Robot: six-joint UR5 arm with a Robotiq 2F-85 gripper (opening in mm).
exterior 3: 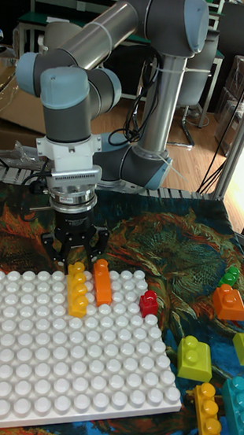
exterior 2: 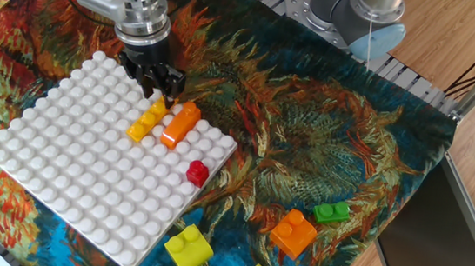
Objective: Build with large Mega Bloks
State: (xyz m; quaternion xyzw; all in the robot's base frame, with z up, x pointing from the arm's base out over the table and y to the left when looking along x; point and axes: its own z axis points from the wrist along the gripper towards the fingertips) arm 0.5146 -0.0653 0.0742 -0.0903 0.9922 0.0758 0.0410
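On the white baseplate (exterior 2: 86,162), the yellow bar (exterior 2: 147,118) sits just beside the orange bar (exterior 2: 181,124). The pincer (exterior 2: 158,92) hovers at the yellow bar's far end, its jaws spread and empty. Placing isn't finished; next it should close its jaws and press the yellow bar down.

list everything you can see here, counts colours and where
baseplate: 1, white, studded, on the cloth, left
yellow bar: 1, on the baseplate, at the gripper
orange bar: 1, on the baseplate, beside the yellow bar
red cube: 1, at the baseplate's right edge
green brick: 1, on the cloth, right
orange brick: 1, next to the green brick
lime bricks: 2, on the cloth
yellow loose bar: 1, near edge
teal brick: 1, near edge
blue brick: 1, beside the teal brick
cloth: 1, patterned, covers the table
gripper: 1, black fingers at the yellow bar's far end
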